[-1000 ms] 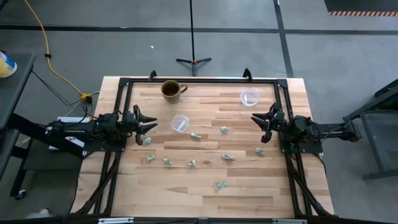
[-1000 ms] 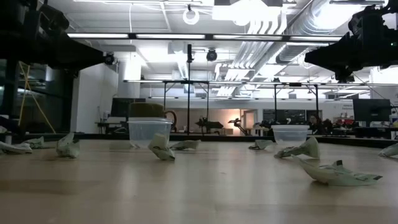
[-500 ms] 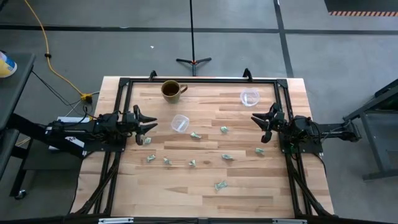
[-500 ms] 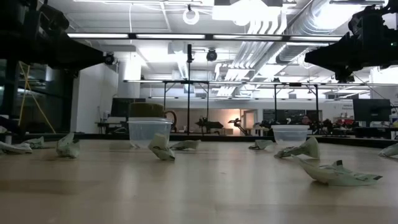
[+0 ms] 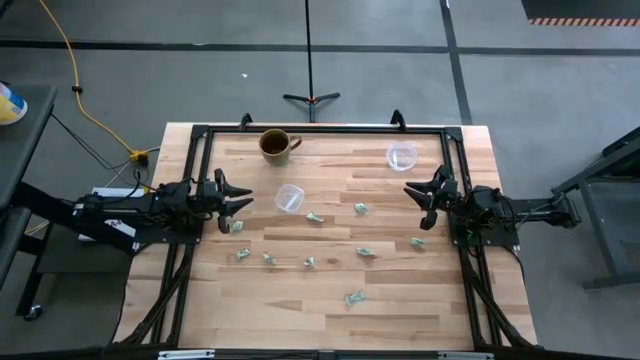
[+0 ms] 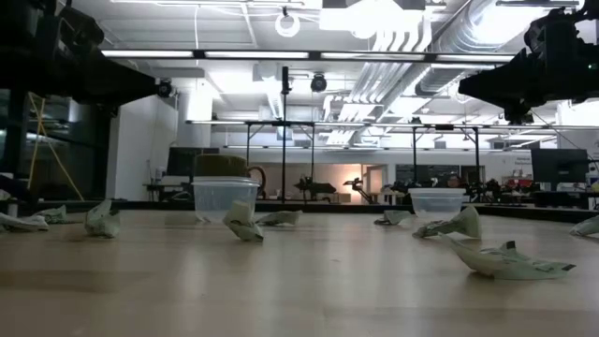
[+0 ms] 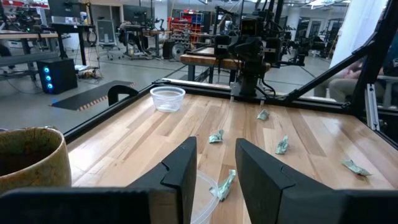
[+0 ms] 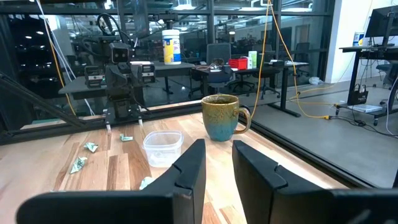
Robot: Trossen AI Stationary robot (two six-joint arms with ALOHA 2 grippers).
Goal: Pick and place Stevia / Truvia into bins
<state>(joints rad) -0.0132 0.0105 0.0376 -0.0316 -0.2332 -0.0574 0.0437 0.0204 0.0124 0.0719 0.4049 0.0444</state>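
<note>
While left claw (image 5: 236, 198) hovers open, packet (image 5: 240, 226) just beside.

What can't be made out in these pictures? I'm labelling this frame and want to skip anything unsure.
- Packet print: the packets are too small in the high view.
- Mug contents: the brown mug is seen side-on in the right wrist view; its wall hides the inside.
- Left tool: the near cup is mostly hidden behind its fingers.
- Right tool: a packet sits partly behind it.

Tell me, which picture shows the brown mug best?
The right wrist view: the mug stands large, handle plain. The high view shows it small from above, the left wrist view cuts it off at the left, and the low view hides it behind a clear cup.
</note>
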